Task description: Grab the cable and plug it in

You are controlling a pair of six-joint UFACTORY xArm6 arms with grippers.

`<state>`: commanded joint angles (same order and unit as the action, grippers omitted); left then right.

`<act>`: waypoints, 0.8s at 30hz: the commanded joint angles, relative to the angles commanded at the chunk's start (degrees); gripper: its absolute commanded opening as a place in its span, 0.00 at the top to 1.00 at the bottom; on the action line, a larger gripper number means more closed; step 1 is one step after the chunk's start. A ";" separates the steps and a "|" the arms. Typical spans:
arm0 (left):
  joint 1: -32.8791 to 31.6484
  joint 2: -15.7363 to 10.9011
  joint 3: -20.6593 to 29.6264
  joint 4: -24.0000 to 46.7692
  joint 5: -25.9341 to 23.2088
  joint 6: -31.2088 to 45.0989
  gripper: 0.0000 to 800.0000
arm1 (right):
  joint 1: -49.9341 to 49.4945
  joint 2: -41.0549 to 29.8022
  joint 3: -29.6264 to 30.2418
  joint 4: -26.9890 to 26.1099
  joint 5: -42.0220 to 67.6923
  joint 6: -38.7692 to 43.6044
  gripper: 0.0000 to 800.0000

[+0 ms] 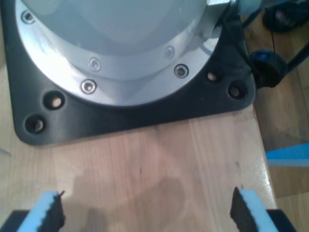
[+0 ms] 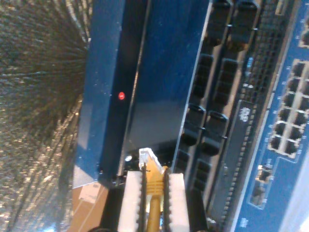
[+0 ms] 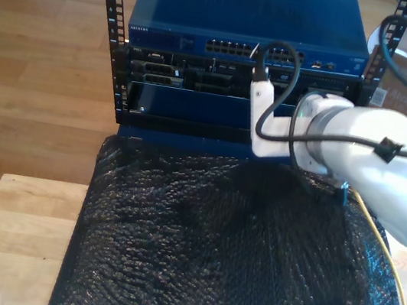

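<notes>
Cable, thin yellow, clear plastic plug (image 2: 146,158): pinched in my second end effector (image 2: 155,193); blue port panel (image 2: 285,121) lies off-axis, so misinsertion is likely.

Even indoor light; both wrist views blur softly, glare whitening the metal ring (image 1: 120,72) beyond my first gripper's fingers (image 1: 241,210).

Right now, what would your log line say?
first claw: open, over wooden table | second claw: shut on yellow cable | plug: facing blue rack, not inserted
</notes>
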<state>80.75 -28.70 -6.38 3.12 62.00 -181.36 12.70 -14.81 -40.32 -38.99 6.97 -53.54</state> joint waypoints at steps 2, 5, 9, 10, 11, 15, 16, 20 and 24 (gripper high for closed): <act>0.00 0.00 0.00 0.00 0.00 0.00 0.00 | 0.18 0.18 0.00 6.77 -2.64 -7.56 1.00; 0.00 0.00 0.00 0.00 0.00 0.00 0.00 | 0.09 1.32 0.00 16.26 -6.42 -17.85 1.00; 0.00 0.00 0.00 0.00 0.00 0.00 0.00 | 0.09 2.55 0.26 26.11 -13.10 -30.77 1.00; 0.00 0.00 0.00 0.00 0.00 0.00 0.00 | 0.09 2.99 0.44 27.96 -14.86 -33.05 1.00; 0.00 0.00 0.00 0.00 0.00 0.00 0.00 | 0.18 3.34 0.62 29.45 -16.62 -34.99 1.00; 0.00 0.00 0.00 0.00 0.00 0.00 0.00 | 0.26 3.78 2.02 33.67 -21.45 -39.38 1.00; 0.00 0.00 0.00 0.00 0.00 0.00 0.00 | 0.35 3.69 2.20 34.37 -22.33 -39.74 1.00; 0.00 0.00 0.00 0.00 0.00 0.00 0.00 | 1.14 3.69 5.45 35.69 -27.78 -40.26 1.00; 0.00 0.00 0.00 0.00 0.00 0.00 0.00 | 2.90 3.78 8.70 37.54 -33.93 -43.52 1.00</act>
<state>80.75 -28.70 -6.38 3.12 62.00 -181.36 15.60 -11.03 -31.62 -1.45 -26.97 -97.05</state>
